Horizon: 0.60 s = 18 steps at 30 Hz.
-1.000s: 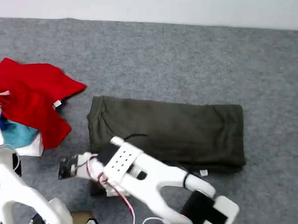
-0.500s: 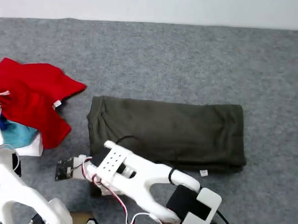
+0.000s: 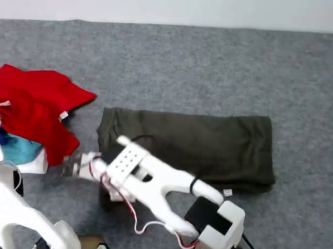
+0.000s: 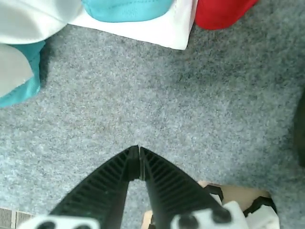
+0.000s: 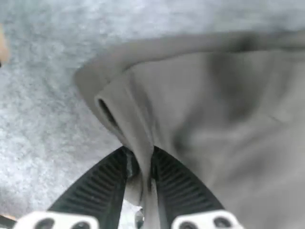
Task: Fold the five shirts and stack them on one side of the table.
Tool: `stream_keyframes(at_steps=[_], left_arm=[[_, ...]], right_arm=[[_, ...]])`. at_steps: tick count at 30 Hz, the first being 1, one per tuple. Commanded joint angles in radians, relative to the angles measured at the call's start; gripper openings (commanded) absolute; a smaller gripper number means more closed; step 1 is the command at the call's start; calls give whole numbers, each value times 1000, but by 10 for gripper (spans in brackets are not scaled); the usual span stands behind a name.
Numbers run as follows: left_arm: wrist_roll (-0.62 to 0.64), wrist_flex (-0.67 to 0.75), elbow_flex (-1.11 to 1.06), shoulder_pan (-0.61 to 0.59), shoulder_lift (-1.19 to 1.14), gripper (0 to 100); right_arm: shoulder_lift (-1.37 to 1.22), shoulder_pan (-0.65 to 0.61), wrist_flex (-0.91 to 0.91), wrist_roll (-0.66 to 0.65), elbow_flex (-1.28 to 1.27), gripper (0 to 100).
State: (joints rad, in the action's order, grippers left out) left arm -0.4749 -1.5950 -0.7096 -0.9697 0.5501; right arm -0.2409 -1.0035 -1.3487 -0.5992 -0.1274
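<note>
A dark olive shirt [image 3: 210, 143] lies folded into a long band in the middle of the table. My right gripper [image 5: 139, 164] is shut on a fold of that olive shirt [image 5: 228, 119] at its near left corner. In the high view the right gripper [image 3: 104, 195] is mostly hidden under its white wrist. A red shirt [image 3: 33, 106] lies crumpled at the left, on top of a teal shirt [image 3: 17, 149] and a white shirt [image 3: 38, 165]. My left gripper [image 4: 139, 151] is shut and holds nothing. It hangs over bare table just short of the white shirt [image 4: 157, 33] and teal shirt [image 4: 124, 7].
Grey felt covers the table [image 3: 214, 65]. The far half and the right side are bare felt. The right arm's white body [image 3: 169, 186] crosses the near edge of the olive shirt. The left arm [image 3: 6, 205] stands at the near left corner.
The right arm's wrist has swung away from the table's front edge and a little toward the red shirt. The olive shirt's outline looks the same. The left arm has kept still.
</note>
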Motion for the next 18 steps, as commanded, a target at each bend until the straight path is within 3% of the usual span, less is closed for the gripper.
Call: stream_keyframes(at_steps=[1,18], left_arm=[[-6,14,10,2,29,5],[-6,11,10,3,29,5]], right_arm=[[4,85,-56,-9,158,10],[-148,332,59,-5,334,14]])
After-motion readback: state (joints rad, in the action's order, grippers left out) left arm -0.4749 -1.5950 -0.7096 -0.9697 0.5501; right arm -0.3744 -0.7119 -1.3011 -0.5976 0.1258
